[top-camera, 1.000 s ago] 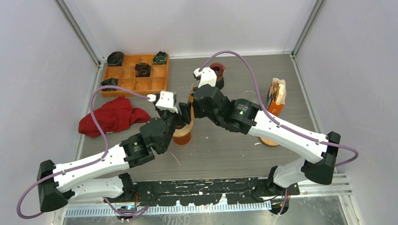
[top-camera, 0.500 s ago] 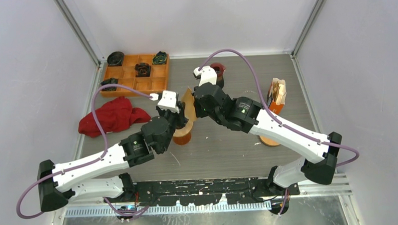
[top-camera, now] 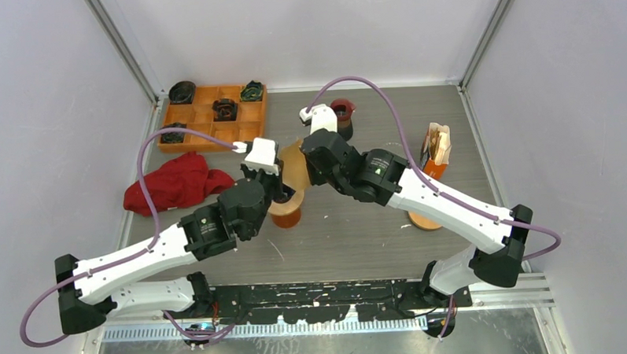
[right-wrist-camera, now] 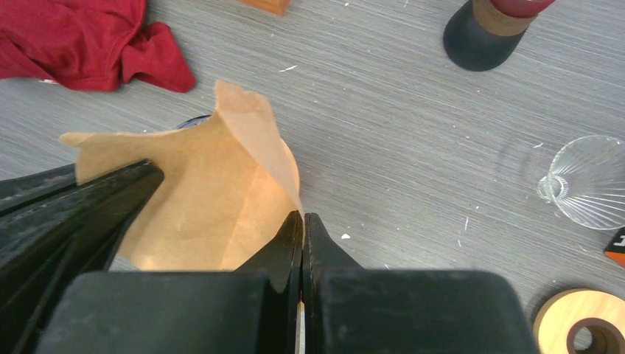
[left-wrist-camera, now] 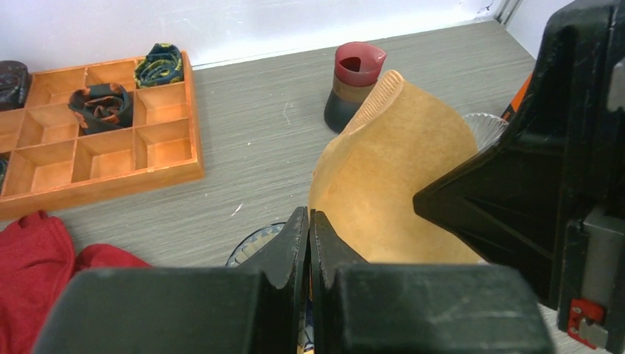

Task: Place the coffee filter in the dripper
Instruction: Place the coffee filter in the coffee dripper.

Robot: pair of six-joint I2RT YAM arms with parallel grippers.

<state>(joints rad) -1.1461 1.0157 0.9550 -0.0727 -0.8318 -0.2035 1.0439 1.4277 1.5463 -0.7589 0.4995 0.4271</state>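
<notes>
The filter [top-camera: 294, 160] is held up at mid-frame in the top view, just above the dripper [top-camera: 286, 212] and not yet in it. The left tool [left-wrist-camera: 309, 221] is closed on one edge of the filter, and the right tool [right-wrist-camera: 302, 221] is closed on the opposite edge. The pick-up looks done. What remains, I judge, is spreading the cone, lowering it, seating it and letting go.

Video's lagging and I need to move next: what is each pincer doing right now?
Left pincer: closed, pinching the edge of the coffee filter.
Right pincer: closed, pinching the coffee filter too.
</notes>
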